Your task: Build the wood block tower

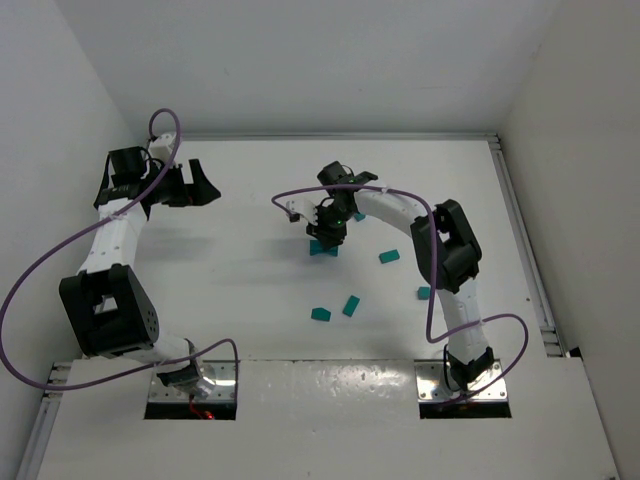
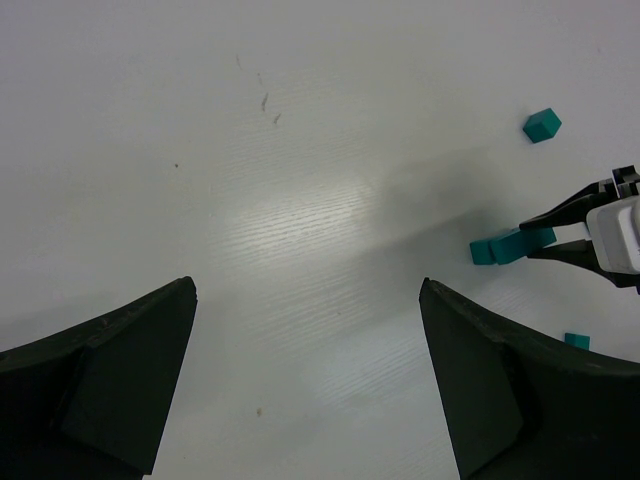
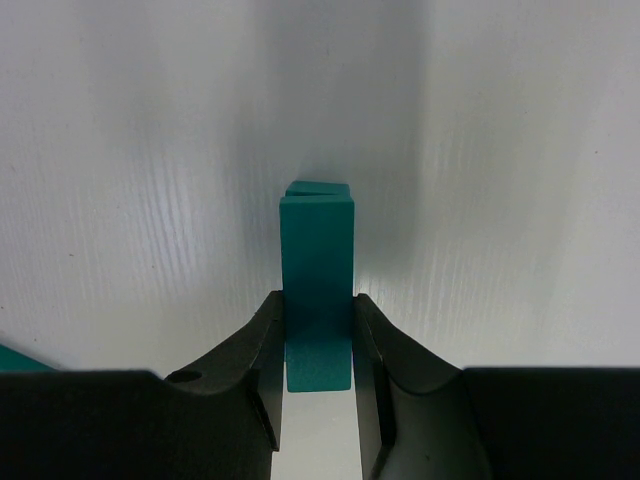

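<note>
**Figure.** A teal bar (image 3: 317, 240) is shown pinched on its two long sides by the fingers (image 3: 265, 330) of the right gripper (image 3: 317, 305). The bar is directed away from the wrist camera toward the tabletop. A second teal block (image 3: 318, 187) is seen at its far end; whether the two are touching cannot be told.

In the overhead view the right gripper (image 1: 328, 228) is located just above a low cluster of teal blocks (image 1: 322, 248), near the middle of the table (image 1: 250, 300). In the left wrist view the same cluster (image 2: 510, 246) is seen at the right gripper's fingertips, by the right edge of the picture. A lone cube (image 2: 541, 125) is seen well apart from it.

Four loose blocks are scattered on the near right side of the cluster. One (image 1: 389, 257) lies to its right. Two (image 1: 351, 305) (image 1: 320, 314) lie just beside each other, nearer the arm bases. One (image 1: 424, 293) is partly hidden beside the right arm.

The left gripper (image 1: 200, 185) is held at the far left of the table, well apart from all blocks. Its jaws are spread wide, and only white tabletop is seen between them in the left wrist view (image 2: 305, 285). A purple cable (image 1: 60, 260) is looped along the left arm.
</note>
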Robot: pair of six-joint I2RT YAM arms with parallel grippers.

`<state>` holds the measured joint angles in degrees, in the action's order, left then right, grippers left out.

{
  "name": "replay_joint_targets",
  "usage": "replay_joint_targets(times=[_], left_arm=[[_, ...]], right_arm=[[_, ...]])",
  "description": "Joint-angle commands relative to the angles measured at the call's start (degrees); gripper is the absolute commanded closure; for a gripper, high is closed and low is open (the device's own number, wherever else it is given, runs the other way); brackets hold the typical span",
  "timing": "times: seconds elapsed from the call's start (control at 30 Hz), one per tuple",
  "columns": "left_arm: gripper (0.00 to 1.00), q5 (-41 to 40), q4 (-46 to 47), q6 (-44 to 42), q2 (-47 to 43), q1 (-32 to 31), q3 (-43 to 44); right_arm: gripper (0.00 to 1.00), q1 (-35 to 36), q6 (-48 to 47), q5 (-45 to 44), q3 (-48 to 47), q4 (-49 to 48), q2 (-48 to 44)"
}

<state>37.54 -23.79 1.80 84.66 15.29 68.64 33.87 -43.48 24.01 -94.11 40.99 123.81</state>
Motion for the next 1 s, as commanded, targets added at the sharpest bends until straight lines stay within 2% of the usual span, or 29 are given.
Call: replay_joint_targets(times=[0.0,0.47,0.97], left_arm=[[0.00,1.1,1.6,0.0,0.1,-0.6,1.7],[0.00,0.6,1.6,0.0,0.1,-0.6,1.7],[0.00,0.6,1.6,0.0,0.1,-0.6,1.7]], right_arm=[[0.83,-0.3,0.5,0.4,-1.5,-0.2,0.2],[0.72,0.1,0.7,0.3,-1.1,-0.4,0.6],[0.68,0.1,0.4,0.3,-1.0,-0.2,1.3]])
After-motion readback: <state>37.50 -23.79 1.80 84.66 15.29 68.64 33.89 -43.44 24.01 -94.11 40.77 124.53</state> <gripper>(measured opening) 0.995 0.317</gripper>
